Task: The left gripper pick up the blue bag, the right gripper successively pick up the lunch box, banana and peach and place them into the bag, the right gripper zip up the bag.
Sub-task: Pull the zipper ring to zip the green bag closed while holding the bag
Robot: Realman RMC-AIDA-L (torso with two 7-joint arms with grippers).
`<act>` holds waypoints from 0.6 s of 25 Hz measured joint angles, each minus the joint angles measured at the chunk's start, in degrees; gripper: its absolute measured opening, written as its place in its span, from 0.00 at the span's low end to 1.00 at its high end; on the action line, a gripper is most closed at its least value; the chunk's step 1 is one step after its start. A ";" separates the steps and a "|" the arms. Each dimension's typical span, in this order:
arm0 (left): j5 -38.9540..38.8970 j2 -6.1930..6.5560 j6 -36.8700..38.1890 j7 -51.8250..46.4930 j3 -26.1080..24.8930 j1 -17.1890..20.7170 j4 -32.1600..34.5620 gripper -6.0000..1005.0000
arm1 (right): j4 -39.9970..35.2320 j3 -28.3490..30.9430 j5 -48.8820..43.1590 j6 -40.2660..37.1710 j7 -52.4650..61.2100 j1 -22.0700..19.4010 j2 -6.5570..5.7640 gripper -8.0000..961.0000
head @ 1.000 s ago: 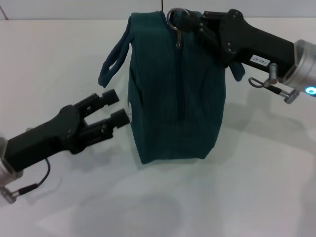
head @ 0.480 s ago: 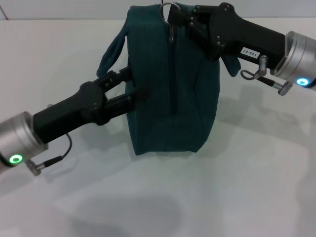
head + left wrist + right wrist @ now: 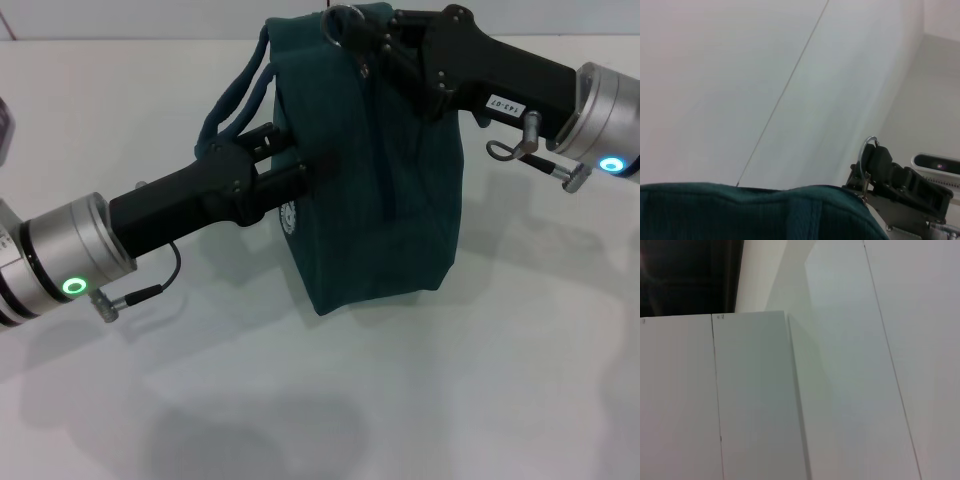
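Note:
The blue bag [image 3: 400, 200] stands upright on the white table, its zip line closed up the near side and one loop handle [image 3: 232, 100] hanging at its left. My right gripper [image 3: 362, 42], the one with the white label, is at the bag's top, shut on the ring zipper pull [image 3: 340, 18]. My left gripper [image 3: 295, 160] has its two fingers apart, tips pressed against the bag's left side just above the round white logo [image 3: 290, 215]. The left wrist view shows the bag's top edge [image 3: 755, 210] and the ring [image 3: 869, 146]. Lunch box, banana and peach are out of view.
Bare white table [image 3: 470, 400] lies in front of and to the right of the bag. A dark object [image 3: 4, 130] shows at the far left edge. The right wrist view shows pale panels and a dark area at the top left.
My left gripper has pushed forward and right into the bag's side. The bag has shifted right and turned, its logo still on its left side. The right gripper stays at the zipper pull.

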 joint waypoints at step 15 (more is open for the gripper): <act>-0.17 0.12 0.08 0.21 0.13 -0.40 0.31 0.25 | -0.06 0.00 0.09 -0.29 0.37 -0.35 0.00 0.02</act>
